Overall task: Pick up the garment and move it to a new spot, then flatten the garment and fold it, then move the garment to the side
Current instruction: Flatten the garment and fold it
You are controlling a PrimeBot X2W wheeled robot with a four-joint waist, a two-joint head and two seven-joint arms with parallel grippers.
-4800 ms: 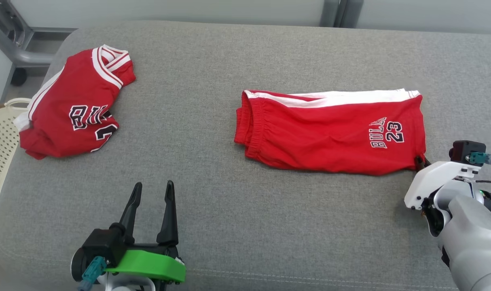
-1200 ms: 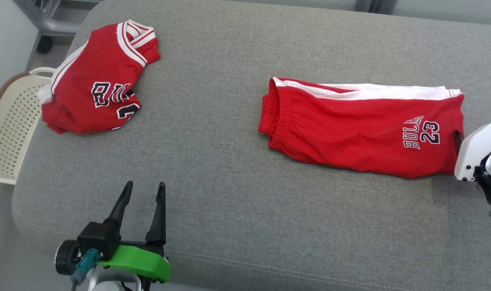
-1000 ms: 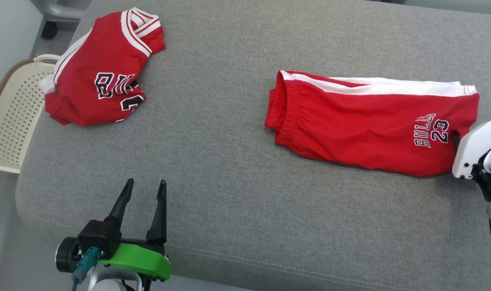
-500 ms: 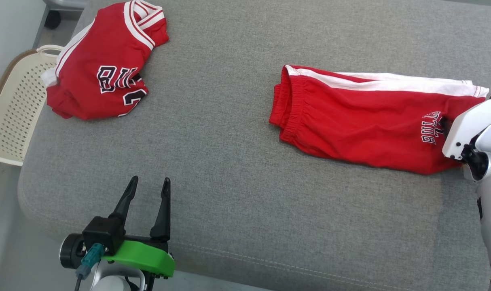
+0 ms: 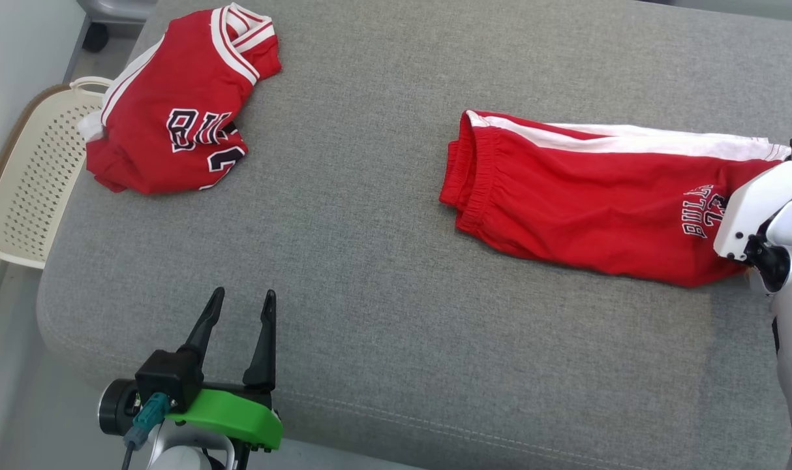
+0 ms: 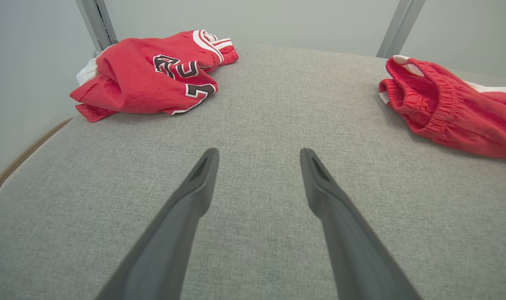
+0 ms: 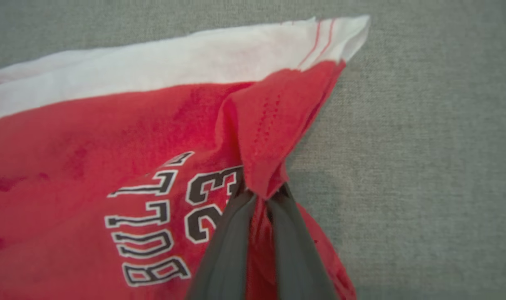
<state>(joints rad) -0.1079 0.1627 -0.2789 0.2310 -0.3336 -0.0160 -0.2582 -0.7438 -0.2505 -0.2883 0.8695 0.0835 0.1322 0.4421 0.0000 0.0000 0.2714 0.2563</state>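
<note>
The right jaws clenched the hem of the red Bulls shorts at three o'clock (fabric bunched between them); the left jaws stood released at seven o'clock, empty.

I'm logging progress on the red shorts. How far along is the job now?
Done so far, by the look of it: the shorts lie flat on the grey cushion, leg over leg. In hand: the right hand is shut on a pinch of hem beside the 23 print. The left hand hangs open, touching no cloth. Left: the cross fold and the move aside.
</note>
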